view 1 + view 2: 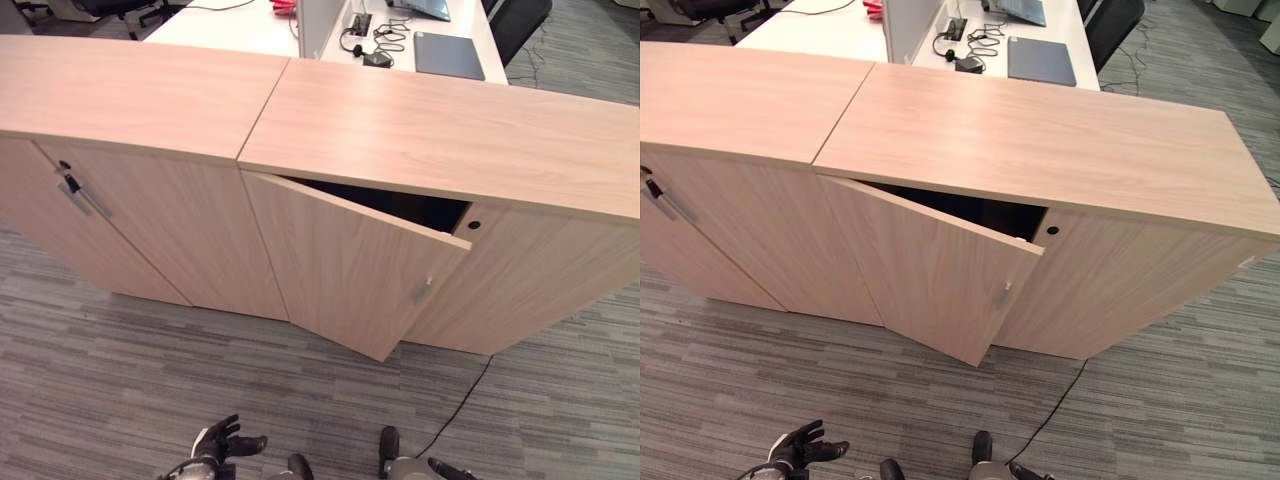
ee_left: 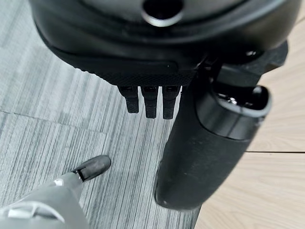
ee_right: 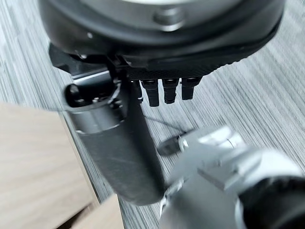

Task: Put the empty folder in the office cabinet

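While both hands hang open and empty, your right hand (image 3: 143, 143) sits nearer the ajar cabinet door (image 1: 350, 270), left hand (image 1: 215, 445) farther.

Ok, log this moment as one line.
cabinet door: ajar | folder: not seen | left hand: open, low, holding nothing | right hand: open, holding nothing

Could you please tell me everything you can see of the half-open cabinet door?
The cabinet door is a flat panel of light wood-look laminate with a small silver handle near its free edge. It belongs to the right-hand cabinet, hinged on its left side and swung partly outward, showing a dark gap behind its top edge. Nothing touches it; both hands hang low, well short of it.
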Tool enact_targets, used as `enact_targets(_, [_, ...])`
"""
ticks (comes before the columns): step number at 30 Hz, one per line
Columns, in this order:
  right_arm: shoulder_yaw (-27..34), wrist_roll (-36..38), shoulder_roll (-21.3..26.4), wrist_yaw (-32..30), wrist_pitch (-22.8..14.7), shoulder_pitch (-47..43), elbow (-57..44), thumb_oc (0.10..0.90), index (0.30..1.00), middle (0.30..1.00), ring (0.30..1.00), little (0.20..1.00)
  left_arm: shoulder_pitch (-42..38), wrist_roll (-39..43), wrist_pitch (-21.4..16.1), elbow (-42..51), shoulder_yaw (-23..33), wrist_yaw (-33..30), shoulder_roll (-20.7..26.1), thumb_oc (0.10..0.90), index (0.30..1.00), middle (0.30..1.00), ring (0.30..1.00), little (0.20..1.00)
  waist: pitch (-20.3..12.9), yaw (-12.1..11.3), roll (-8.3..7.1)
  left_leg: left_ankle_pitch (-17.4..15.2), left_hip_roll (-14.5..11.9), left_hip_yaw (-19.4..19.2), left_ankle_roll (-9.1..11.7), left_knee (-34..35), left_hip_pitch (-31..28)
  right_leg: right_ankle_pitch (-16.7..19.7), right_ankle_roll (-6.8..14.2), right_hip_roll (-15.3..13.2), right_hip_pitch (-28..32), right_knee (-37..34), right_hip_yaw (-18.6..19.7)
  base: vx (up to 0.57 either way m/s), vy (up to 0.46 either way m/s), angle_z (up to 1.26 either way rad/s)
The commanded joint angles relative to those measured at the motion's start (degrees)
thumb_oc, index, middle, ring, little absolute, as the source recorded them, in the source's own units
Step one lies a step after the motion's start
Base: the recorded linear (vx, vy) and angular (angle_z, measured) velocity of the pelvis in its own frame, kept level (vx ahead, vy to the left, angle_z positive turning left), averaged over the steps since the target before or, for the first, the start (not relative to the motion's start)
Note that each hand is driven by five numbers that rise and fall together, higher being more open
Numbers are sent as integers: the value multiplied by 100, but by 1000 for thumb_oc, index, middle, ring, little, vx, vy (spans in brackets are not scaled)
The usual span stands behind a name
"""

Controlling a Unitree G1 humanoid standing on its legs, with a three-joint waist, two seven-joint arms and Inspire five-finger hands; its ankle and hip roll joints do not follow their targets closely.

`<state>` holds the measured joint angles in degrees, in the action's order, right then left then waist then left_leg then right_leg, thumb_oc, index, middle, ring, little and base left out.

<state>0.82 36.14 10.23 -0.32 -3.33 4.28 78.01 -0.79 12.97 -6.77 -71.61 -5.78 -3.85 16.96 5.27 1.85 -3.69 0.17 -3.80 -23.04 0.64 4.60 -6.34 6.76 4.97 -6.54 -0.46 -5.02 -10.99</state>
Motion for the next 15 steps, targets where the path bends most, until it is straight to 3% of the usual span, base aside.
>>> enact_targets(1, [26, 86, 254, 61, -91, -146, 395, 800, 900, 900, 900, 900, -340, -304, -207, -519, 390, -108, 200, 800, 900, 900, 900, 900, -338, 126, -3, -398, -112, 809, 214, 40, -24, -569, 206, 173, 66, 2, 222, 142, -222, -17])
enact_targets(8, [48, 173, 378, 151, -102, -149, 367, 800, 900, 900, 900, 900, -120, 355, -179, -546, 859, 82, 226, 800, 900, 900, 900, 900, -338, 93, -94, -339, -498, 768, 379, -225, -93, -837, -28, 517, 211, 71, 352, 82, -207, -6])
enact_targets(9, [40, 185, 418, 171, -110, -145, 362, 800, 900, 900, 900, 900, -59, 621, -157, -542, 946, 213, 179, 800, 900, 900, 900, 900, -250, 45, -159, -500, -602, 816, 359, -826, 59, -943, -137, 594, 319, 123, 386, 17, -151, -1])
enact_targets(10, [40, 185, 415, 171, -110, -147, 363, 800, 900, 900, 900, 900, -60, 621, -157, -542, 947, 213, 182, 800, 900, 900, 900, 900, -271, 51, -167, -489, -597, 821, 358, -832, 93, -938, -140, 588, 289, 126, 383, 19, -255, -6])
enact_targets(11, [51, 208, 459, 176, -100, -181, 343, 800, 900, 900, 900, 900, -37, 786, -125, -567, 980, 281, 123, 800, 900, 900, 900, 900, -127, -24, -217, -556, -658, 944, 294, -1481, 315, -1003, -226, 625, 403, 168, 409, -3, -107, -5])
enact_targets(12, [52, 208, 459, 176, -100, -182, 344, 800, 900, 900, 900, 900, -38, 786, -125, -568, 980, 281, 123, 800, 900, 900, 900, 900, -127, -21, -214, -565, -662, 949, 295, -1499, 327, -1002, -226, 627, 401, 169, 405, -25, -175, -12])
enact_targets(13, [28, 184, 497, 188, -101, -211, 290, 800, 900, 900, 900, 900, -36, 922, -112, -594, 970, 336, 43, 800, 900, 900, 900, 900, -1, -119, -240, -397, -534, 1335, 236, -1956, 624, -1017, -297, 665, 433, 197, 439, -50, -86, -19])
enact_targets(15, [-12, 107, 514, 205, -106, -198, 255, 800, 900, 900, 900, 900, -38, 951, -111, -637, 926, 394, -53, 800, 900, 900, 900, 900, 58, -229, -263, -554, -16, 2011, 87, -2010, 1013, -1010, -287, 661, 401, 204, 508, -48, -55, -27])
